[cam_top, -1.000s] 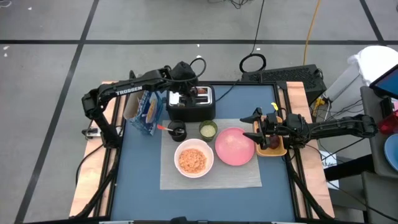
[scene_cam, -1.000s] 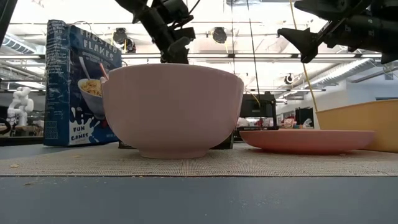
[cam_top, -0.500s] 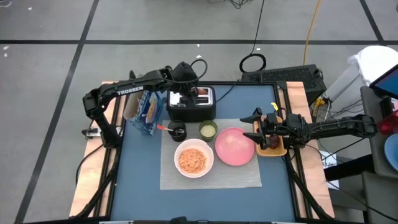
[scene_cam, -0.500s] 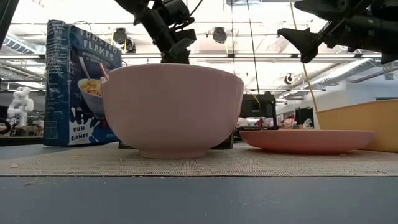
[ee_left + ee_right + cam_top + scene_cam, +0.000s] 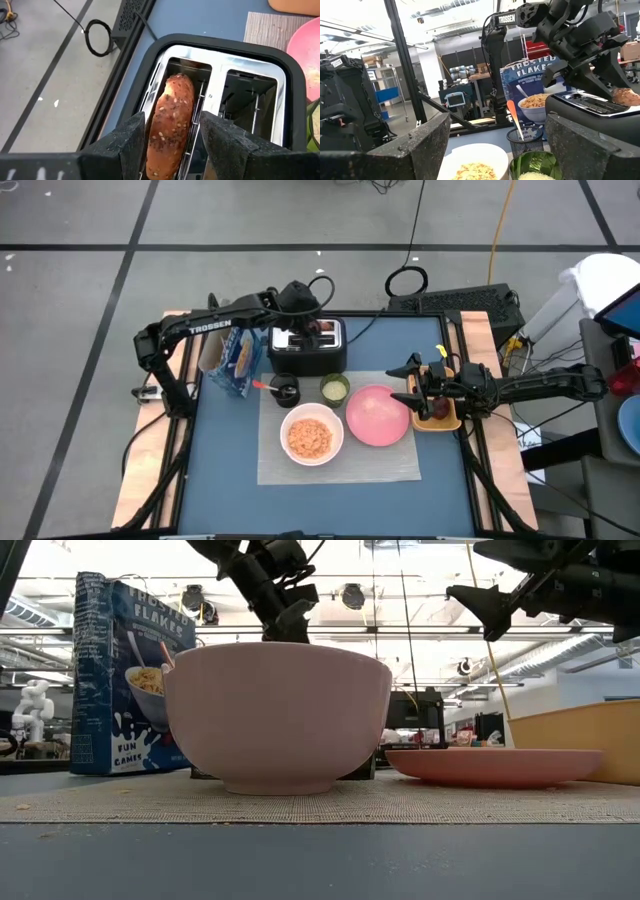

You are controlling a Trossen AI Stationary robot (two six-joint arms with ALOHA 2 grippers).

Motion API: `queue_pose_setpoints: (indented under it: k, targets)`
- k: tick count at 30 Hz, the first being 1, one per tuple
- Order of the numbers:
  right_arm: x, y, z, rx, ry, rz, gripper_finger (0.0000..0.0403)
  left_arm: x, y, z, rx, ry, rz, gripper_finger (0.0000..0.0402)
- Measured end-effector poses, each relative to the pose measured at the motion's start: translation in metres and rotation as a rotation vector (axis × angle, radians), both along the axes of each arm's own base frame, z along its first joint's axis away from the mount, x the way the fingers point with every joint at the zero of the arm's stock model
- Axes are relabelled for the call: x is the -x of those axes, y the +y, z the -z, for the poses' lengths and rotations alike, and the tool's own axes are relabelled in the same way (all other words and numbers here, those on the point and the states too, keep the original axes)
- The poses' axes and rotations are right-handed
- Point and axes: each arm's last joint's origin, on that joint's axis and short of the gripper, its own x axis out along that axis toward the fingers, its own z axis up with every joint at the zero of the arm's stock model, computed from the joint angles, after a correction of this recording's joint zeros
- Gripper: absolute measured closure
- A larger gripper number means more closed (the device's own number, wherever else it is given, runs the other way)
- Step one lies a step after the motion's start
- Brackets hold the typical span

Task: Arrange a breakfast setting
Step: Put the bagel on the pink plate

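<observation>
I have the left gripper (image 5: 170, 145) poised directly over the black-and-silver toaster (image 5: 306, 346) at the back of the counter, its fingers spread either side of a seeded bread roll (image 5: 170, 122) standing in one slot. I judge the roll sticks up so it can be lifted and carried to the plate. The fingers flank the roll; I cannot tell if they touch it, so I would not call it gripped.

The setting itself is mostly laid out on the grey rectangular woven mat (image 5: 340, 465): the white round bowl (image 5: 311, 435) of cereal at the middle, the pink round plate (image 5: 377, 416) just beside it and empty, presumably awaiting the roll. The small green cup (image 5: 334, 388) sits near the toaster, and the black mesh cup (image 5: 287, 392) beside it holds the red-handled spoon (image 5: 264, 385). The blue cereal box (image 5: 235, 360) lies off the mat next to the toaster.

My right gripper (image 5: 407, 386) waits with fingers spread wide, holding nothing, over the plate's far edge by the orange rectangular tray (image 5: 440, 418).
</observation>
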Motion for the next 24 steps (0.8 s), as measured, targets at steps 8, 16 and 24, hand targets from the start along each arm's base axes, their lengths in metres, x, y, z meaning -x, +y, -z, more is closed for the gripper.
queue_pose_setpoints:
  k: [8, 16, 24]
  targets:
    - [0.0, 0.0, 0.0, 0.0, 0.0, 0.0, 0.009, 0.0005, -0.0002, 0.0005, 0.002, 0.008, 0.001, 0.0208]
    - [0.0, 0.0, 0.0001, 0.0, 0.0, 0.0, 0.009, 0.0008, -0.0004, 0.0008, 0.003, 0.013, 0.003, 0.0285]
    - [0.0, 0.0, 0.0, 0.0, 0.0, 0.0, 0.009, 0.0007, -0.0007, 0.0007, 0.0, 0.013, 0.007, 0.0304]
